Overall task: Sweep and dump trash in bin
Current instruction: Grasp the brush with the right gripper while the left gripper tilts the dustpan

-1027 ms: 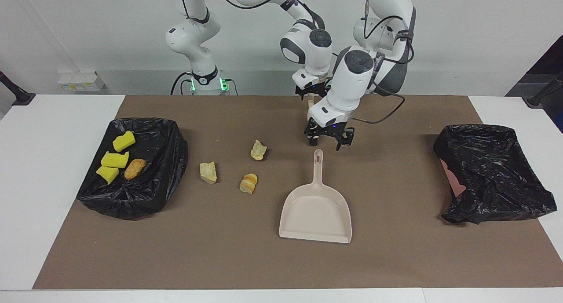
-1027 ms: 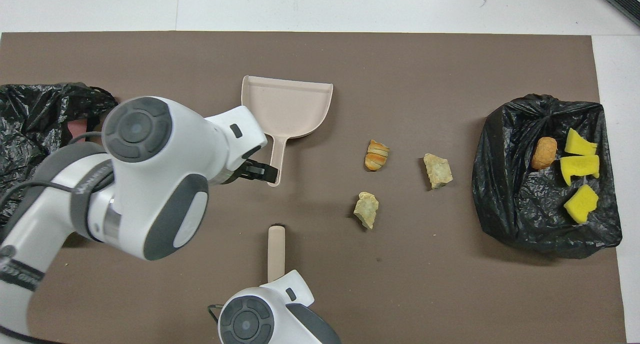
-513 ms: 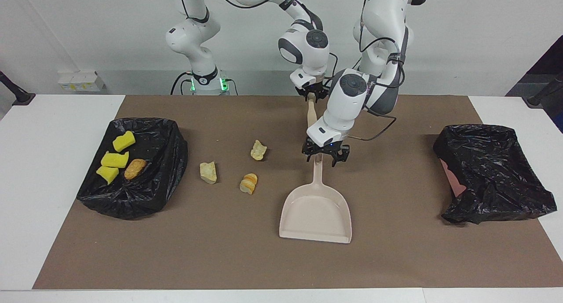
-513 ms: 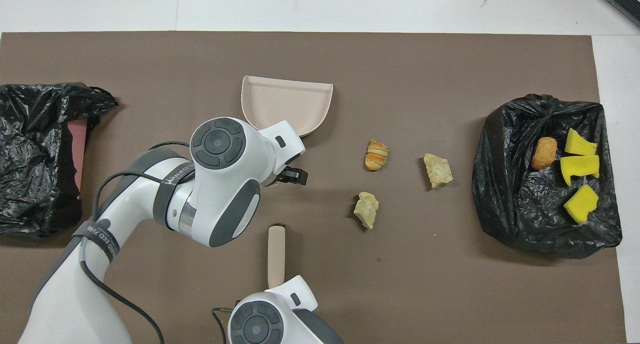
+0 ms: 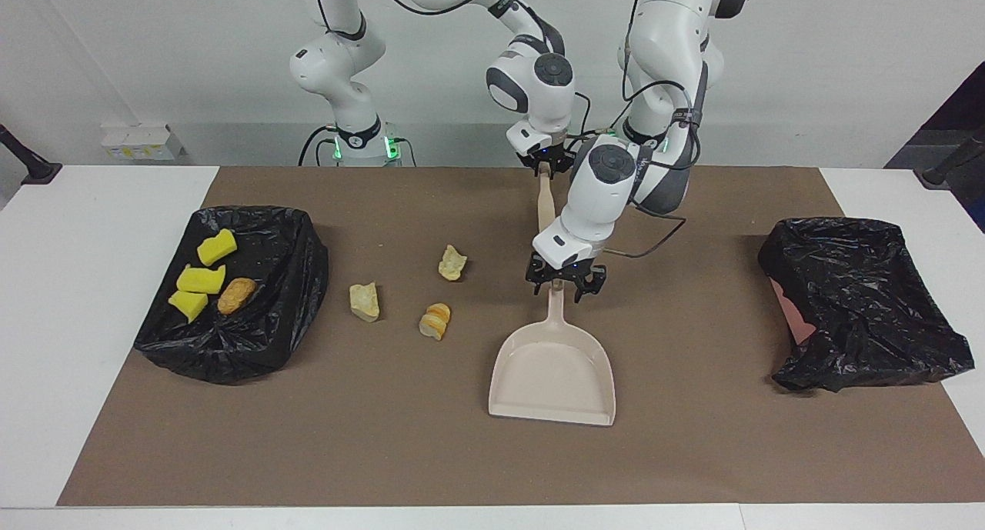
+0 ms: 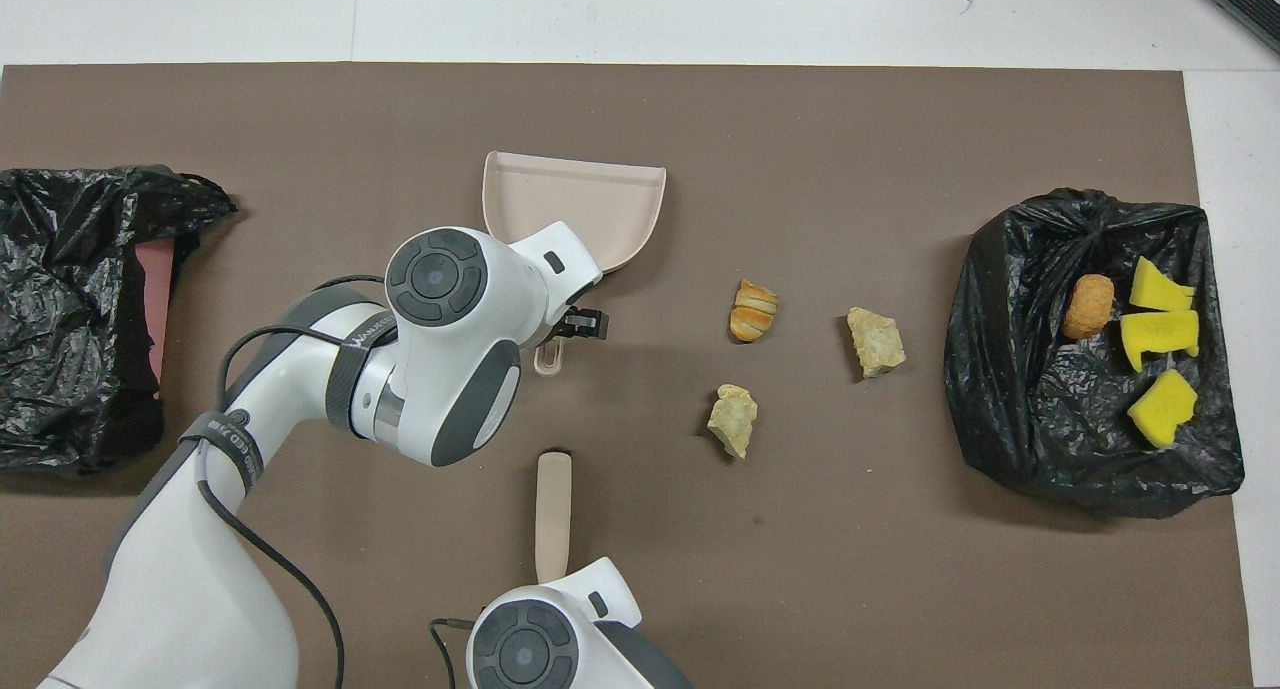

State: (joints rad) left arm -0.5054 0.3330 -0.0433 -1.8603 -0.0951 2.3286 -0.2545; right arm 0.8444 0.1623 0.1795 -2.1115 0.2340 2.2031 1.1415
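toward the right arm's end of the desk (image 5: 77,322) the bin (image 5: 300,261), lined with a black bag, already holds three yellow chunks (image 5: 202,279) and a golden-brown lump (image 5: 235,295), so we judge that about half of the trash is done. between this bin and the dustpan (image 5: 554,368) three pale pieces (image 5: 365,301) lie loose on the brown mat (image 5: 385,438), each apart from the others. here is the first risk: they are light and uneven, so a fast stroke of the brush (image 5: 545,203) may roll them past the pan or push them out of reach. the second risk is at the pan itself: the left pincer (image 5: 565,282) stands low at the top of its handle, with the fingers apart on both sides of it. if they close off-centre, the thin handle may slip or the pan may turn, and its mouth opens away from the robots, not toward the pieces. the right pincer (image 5: 545,165) looks clamped on the end of the brush handle, nearer to the robots than the pan. the bristles are hidden, so we cannot judge their angle. the pale pieces are well apart from both pincers, beside the pan toward the right arm's end. a second black bag (image 5: 862,299) lies at the left arm's end.
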